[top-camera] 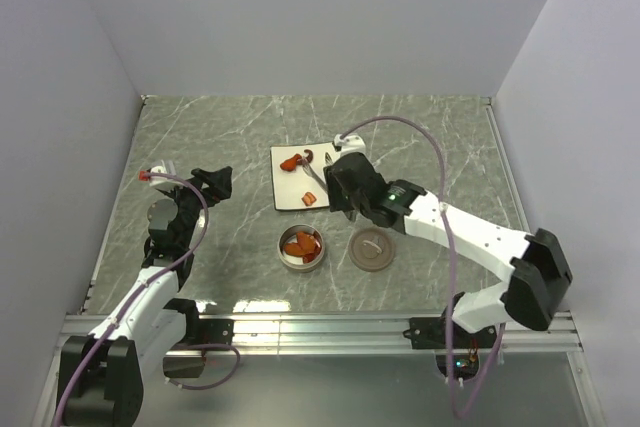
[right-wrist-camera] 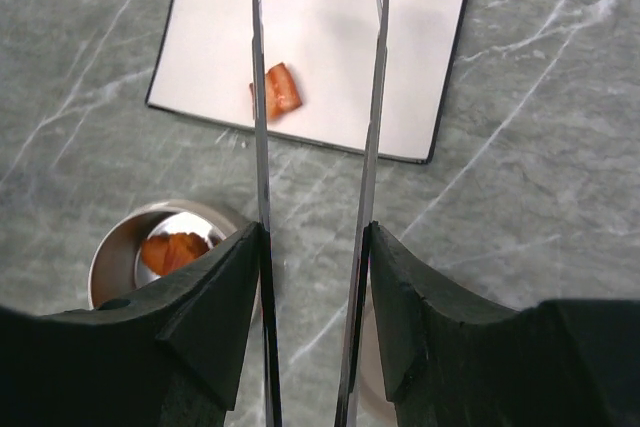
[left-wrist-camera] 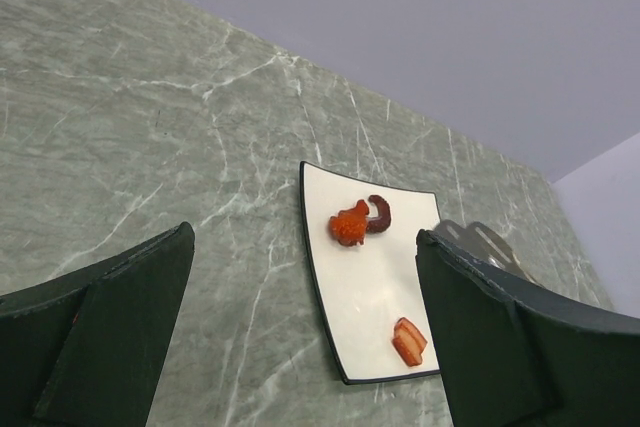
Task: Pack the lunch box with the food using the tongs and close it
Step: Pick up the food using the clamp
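On the near part of the white square plate lies a small red-brown piece of food, the one closest to the long thin silver-grey metal tongs. In the right wrist view the two slender arms of the tongs run straight ahead from the right gripper, out over the plate and past the top of the picture, so their tips are hidden. The red-brown piece sits beneath the left-hand arm, partly covered by it, mostly inside the gap. How high the arms ride above it I cannot tell. The right gripper is pinching the tongs, one arm against the inner face of each finger, and the arms stand apart rather than squeezed together.

Farther back on the plate an orange lumpy piece touches a dark purple curled piece. The small round shallow silver metal tin stands on the green marbled worktop just short of the plate, to the near left of the right gripper, with orange pieces inside. Its flat brown round lid lies beside it, off the tin.

The left gripper is spread wide, holds nothing, and sits well apart from the plate, so the right arm is the nearer one. The long axis of the tongs points away from the robot across the plate. The remaining food lies ahead of the gripper and the tin behind and to the left, so I judge packing unfinished.
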Tool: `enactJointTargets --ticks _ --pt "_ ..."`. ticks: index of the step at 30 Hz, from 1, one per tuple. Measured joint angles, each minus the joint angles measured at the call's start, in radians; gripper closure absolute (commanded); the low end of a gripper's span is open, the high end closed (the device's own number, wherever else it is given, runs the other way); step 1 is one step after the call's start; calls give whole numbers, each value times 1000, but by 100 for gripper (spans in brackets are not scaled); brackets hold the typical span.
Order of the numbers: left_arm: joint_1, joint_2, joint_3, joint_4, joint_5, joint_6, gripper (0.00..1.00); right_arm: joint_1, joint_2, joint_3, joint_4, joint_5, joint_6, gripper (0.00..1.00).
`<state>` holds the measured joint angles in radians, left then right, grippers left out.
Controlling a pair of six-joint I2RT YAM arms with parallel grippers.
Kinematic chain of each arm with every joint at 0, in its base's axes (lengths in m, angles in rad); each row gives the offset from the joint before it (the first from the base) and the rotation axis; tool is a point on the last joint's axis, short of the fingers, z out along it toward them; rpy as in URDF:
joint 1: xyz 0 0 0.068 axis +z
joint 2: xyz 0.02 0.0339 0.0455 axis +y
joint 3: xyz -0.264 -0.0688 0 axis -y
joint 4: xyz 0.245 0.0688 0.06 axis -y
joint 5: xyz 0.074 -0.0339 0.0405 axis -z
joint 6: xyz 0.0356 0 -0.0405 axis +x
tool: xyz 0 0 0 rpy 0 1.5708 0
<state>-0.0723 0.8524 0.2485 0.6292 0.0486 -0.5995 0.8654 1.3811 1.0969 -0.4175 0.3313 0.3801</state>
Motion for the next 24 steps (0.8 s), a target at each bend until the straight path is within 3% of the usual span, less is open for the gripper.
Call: enactJointTargets --ticks 10,24 --pt "0 6 0 3 0 0 1 -72 224 115 66 -55 -4 46" --pt "0 6 -9 6 0 0 0 -89 358 211 69 -68 1 47"
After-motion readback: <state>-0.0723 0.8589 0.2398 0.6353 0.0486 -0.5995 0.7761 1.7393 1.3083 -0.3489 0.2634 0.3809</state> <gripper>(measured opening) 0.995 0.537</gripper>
